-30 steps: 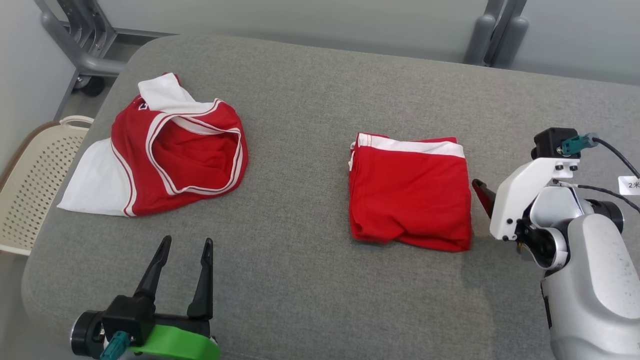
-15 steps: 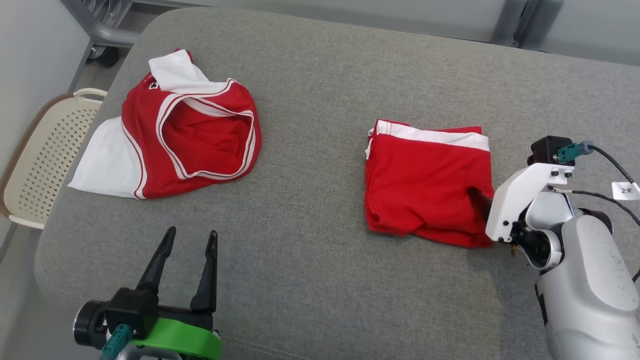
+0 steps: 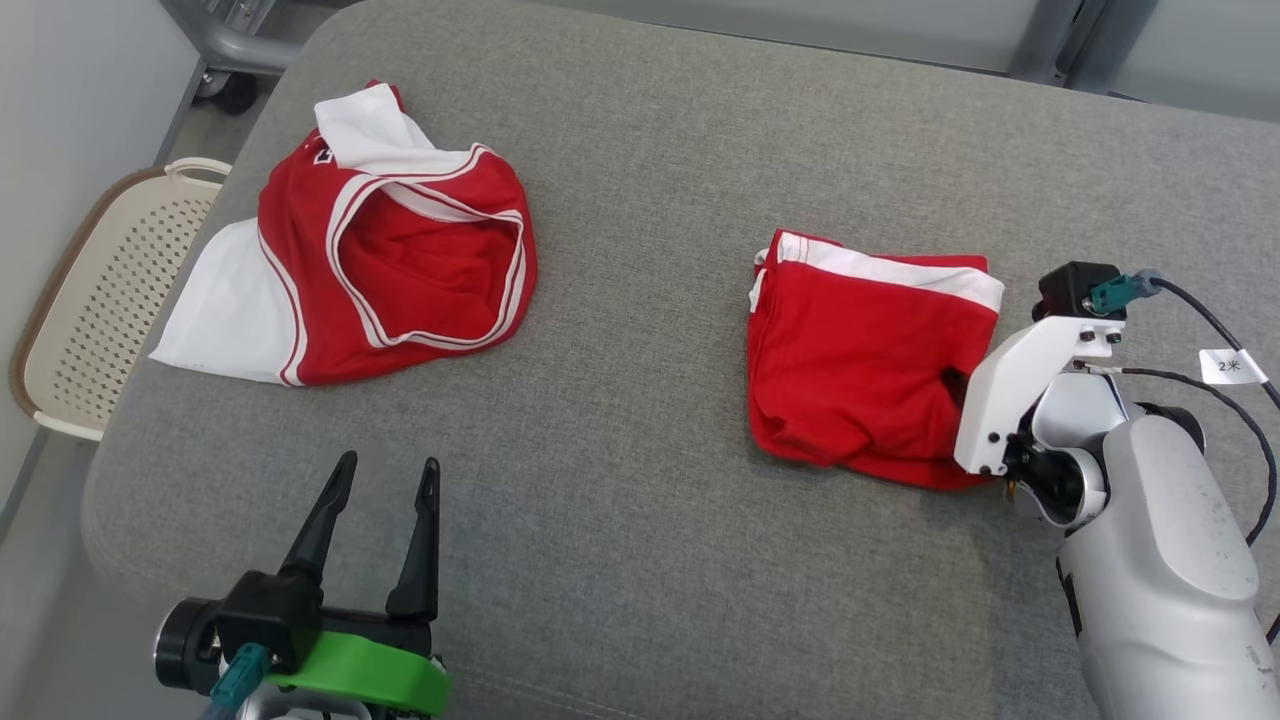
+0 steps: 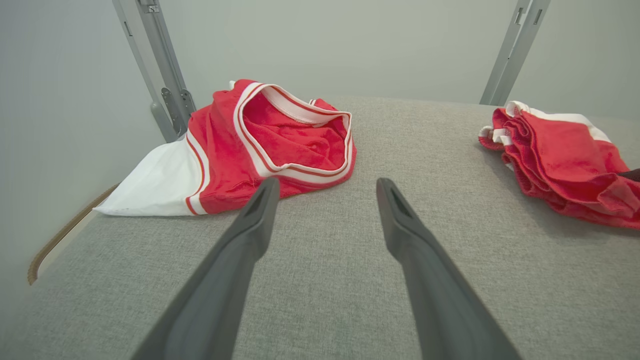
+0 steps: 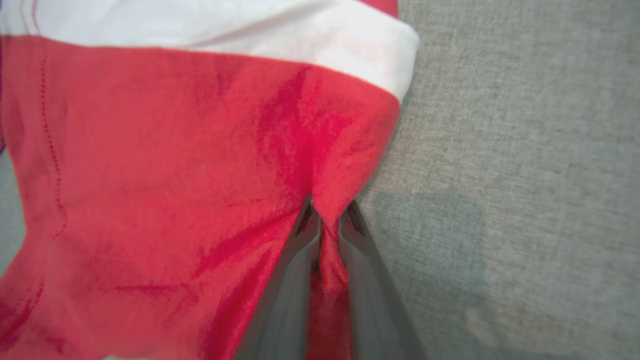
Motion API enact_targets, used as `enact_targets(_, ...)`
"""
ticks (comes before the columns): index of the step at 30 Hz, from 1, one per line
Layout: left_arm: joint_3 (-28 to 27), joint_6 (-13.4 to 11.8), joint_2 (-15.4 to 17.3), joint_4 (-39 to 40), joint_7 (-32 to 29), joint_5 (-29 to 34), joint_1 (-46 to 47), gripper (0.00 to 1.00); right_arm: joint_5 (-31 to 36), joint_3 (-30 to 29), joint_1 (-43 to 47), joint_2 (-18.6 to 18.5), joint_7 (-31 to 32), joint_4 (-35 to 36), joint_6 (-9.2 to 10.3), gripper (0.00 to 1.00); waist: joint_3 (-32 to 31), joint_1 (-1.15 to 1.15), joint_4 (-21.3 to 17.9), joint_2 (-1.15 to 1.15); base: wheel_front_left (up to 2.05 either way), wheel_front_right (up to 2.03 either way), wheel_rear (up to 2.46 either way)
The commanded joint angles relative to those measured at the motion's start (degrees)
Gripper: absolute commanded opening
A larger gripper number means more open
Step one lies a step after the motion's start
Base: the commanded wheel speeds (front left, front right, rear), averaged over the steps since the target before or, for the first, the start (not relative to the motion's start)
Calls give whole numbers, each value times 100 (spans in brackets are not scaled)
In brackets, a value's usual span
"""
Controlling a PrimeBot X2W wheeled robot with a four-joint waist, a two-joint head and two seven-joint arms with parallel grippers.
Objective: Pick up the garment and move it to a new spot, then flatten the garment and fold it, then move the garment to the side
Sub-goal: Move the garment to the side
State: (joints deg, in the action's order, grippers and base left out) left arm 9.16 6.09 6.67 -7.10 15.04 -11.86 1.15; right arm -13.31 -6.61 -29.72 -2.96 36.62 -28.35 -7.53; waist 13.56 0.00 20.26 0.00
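The right gripper pinches a ridge of cloth at the folded garment's right edge, on the table's right half. The left gripper hangs spread wide above the front edge. A broad grey stretch separates the folded garment from the crumpled garment.

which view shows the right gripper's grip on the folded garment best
Right wrist view: the right gripper pinches a ridge of the folded garment up close. Head view: the wrist covers most of its fingers. Left wrist view: one dark fingertip, far off.

Matt red cloth garment, coarse grey upholstery
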Motion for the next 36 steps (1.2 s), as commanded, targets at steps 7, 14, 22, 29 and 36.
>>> enact_targets(7,-69,2,19,78,18,82,154,100,438,91,38,-21,-2,247,10,0,-14,0,-360,0,0,0,0)
enact_targets(14,-108,-26,22,176,18,160,231,100,710,215,55,-54,164,685,8,0,58,0,-877,0,0,0,0)
enact_targets(22,-73,-37,80,400,18,345,486,100,554,573,24,-759,501,1156,9,0,391,0,-1668,0,0,0,0)
enact_targets(29,17,10,236,669,18,514,780,100,387,1051,-299,-1796,274,1251,9,0,848,0,-2297,0,0,0,0)
enact_targets(36,216,34,434,952,0,739,1123,100,213,1288,-670,-2667,-222,979,9,0,1384,0,-2453,0,0,0,0)
